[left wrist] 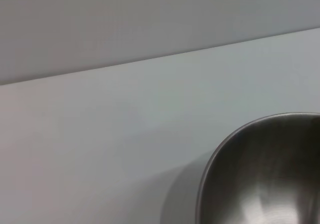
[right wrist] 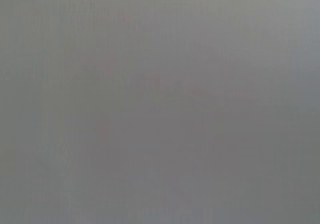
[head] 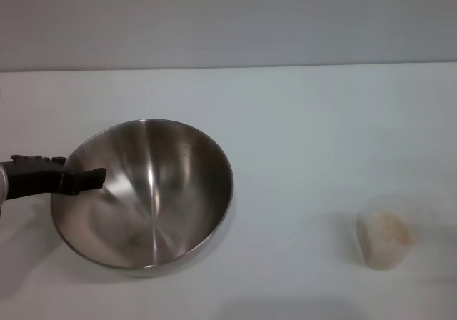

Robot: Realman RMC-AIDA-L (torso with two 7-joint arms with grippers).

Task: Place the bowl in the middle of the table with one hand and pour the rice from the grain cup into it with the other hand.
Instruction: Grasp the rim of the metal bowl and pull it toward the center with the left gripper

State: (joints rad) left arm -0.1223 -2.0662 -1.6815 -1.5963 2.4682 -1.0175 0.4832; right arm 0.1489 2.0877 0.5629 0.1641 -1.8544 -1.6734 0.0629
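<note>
A: Steel bowl [head: 146, 195] tilted, sitting left of centre on the table [head: 300, 127]. Left gripper [head: 91, 179] at near-left rim, one dark finger reaching over the lip into the bowl. Looks not yet pinched on the rim wall, but outer finger hidden; cannot tell for sure.

B: Noted. Left wrist view: only the curved rim of the bowl [left wrist: 260, 174] and bare table [left wrist: 100, 134]. No fingers seen there.

A: Grain cup [head: 385, 236] upright, well apart to the right, near front edge. Rice [head: 391, 227] inside, pale heap, untouched.

B: Right gripper not visible in head view; right wrist view blank grey. Parked, probably.

A: Step in hand, judged: reaching to grasp bowl rim. Not yet centred.

B: Next calls for: gripping rim, shifting bowl rightward toward mid-table, setting flat, releasing rim. Then right arm to cup, side grasp, lift, tip over the bowl.
</note>
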